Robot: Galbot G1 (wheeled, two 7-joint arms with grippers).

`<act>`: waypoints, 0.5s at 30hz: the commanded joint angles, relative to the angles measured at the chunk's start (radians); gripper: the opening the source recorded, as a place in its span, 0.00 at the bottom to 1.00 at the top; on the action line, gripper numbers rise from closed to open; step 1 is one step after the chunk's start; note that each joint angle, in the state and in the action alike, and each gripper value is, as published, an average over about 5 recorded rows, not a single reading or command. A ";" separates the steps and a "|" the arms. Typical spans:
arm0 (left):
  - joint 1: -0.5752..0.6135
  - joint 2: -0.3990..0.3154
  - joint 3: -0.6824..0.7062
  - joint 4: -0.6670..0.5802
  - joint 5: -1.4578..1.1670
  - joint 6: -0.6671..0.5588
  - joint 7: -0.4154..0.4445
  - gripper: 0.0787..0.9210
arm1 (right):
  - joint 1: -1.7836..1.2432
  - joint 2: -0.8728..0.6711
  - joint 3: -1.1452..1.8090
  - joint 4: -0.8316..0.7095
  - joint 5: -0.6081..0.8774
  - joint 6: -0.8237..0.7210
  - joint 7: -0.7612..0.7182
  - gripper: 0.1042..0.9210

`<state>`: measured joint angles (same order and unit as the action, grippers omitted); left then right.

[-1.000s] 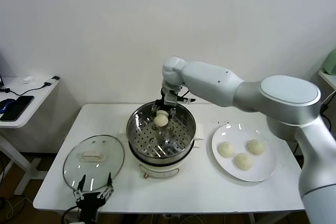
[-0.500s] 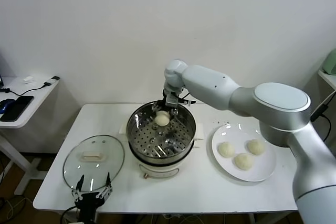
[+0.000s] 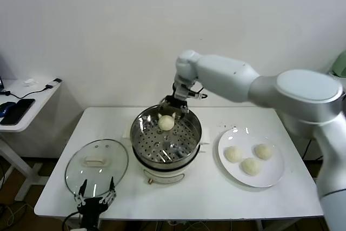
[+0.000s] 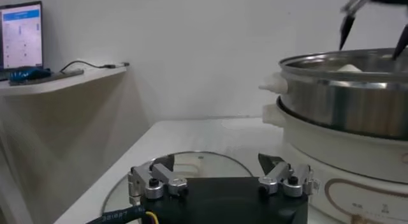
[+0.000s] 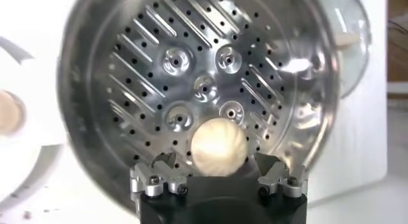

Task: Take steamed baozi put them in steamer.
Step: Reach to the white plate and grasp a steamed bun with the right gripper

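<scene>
The steamer (image 3: 138, 129) stands mid-table, and one steamed baozi (image 3: 166, 123) lies on its perforated tray (image 5: 204, 85) near the far side. My right gripper (image 3: 177, 103) hangs open just above the pot's far rim. The baozi (image 5: 218, 147) lies below it, free of both fingers. Three more baozi (image 3: 233, 154) (image 3: 251, 166) (image 3: 264, 151) rest on the white plate (image 3: 241, 135) to the right. My left gripper (image 3: 96, 197) waits open at the table's front edge; the steamer's wall (image 4: 344, 104) shows beyond it.
The round glass lid (image 3: 96, 163) with its white handle lies flat, left of the steamer, right in front of the left gripper (image 4: 215, 160). A side table (image 3: 24, 101) with a phone and cables stands off to the left. A wall rises close behind the table.
My right gripper has opened and let go of the baozi, which now rests on the tray. The gripper has risen and drawn back toward the far rim. The left arm is unchanged.
</scene>
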<state>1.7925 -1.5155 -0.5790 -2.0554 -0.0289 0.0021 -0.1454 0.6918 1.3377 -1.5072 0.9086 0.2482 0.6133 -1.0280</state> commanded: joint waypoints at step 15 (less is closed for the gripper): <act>-0.026 -0.006 -0.002 0.013 0.000 0.006 0.010 0.88 | 0.179 -0.671 -0.437 0.607 0.377 -0.876 0.200 0.88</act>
<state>1.7677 -1.5219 -0.5800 -2.0432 -0.0282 0.0033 -0.1392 0.8966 0.8908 -1.8399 1.3256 0.5367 0.0444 -0.9001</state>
